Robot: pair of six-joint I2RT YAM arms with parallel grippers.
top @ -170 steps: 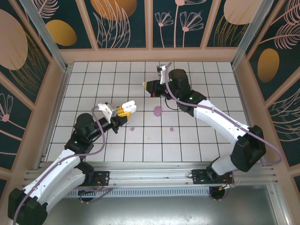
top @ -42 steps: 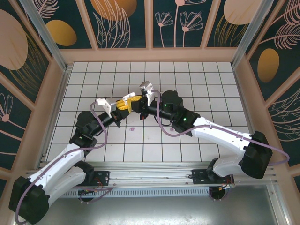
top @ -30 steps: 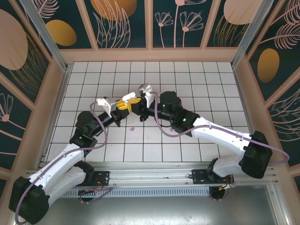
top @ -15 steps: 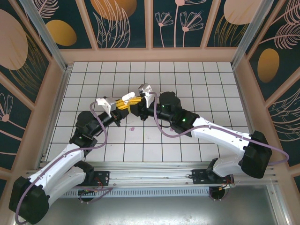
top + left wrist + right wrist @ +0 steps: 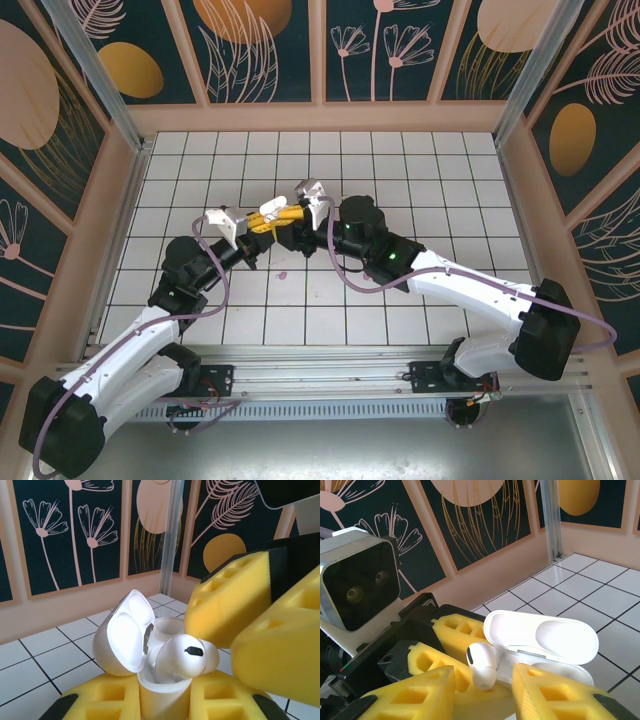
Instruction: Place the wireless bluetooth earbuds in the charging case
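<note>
My left gripper [image 5: 164, 709] is shut on the white charging case [image 5: 162, 692], held upright with its lid [image 5: 122, 632] swung open. A white earbud [image 5: 187, 655] sits stem-down in one slot, its head sticking out; the slot behind it is vacant. My right gripper [image 5: 482, 681] is open, one yellow finger [image 5: 415, 690] on each side of the earbud [image 5: 482, 666], with gaps showing. From above, both grippers meet at the case [image 5: 272, 209] over the middle of the floor. A pale purple mark [image 5: 281, 275] lies on the tiles below them.
The white tiled floor [image 5: 420, 170] is walled by patterned panels [image 5: 265, 50] with metal posts at the corners. The right arm [image 5: 440, 275] crosses the middle from the right, and the left arm [image 5: 170, 300] reaches in from the near left.
The right gripper's fingers have parted and let go of the white earbud, which stays in the case. Both arms have barely moved in the last second.
</note>
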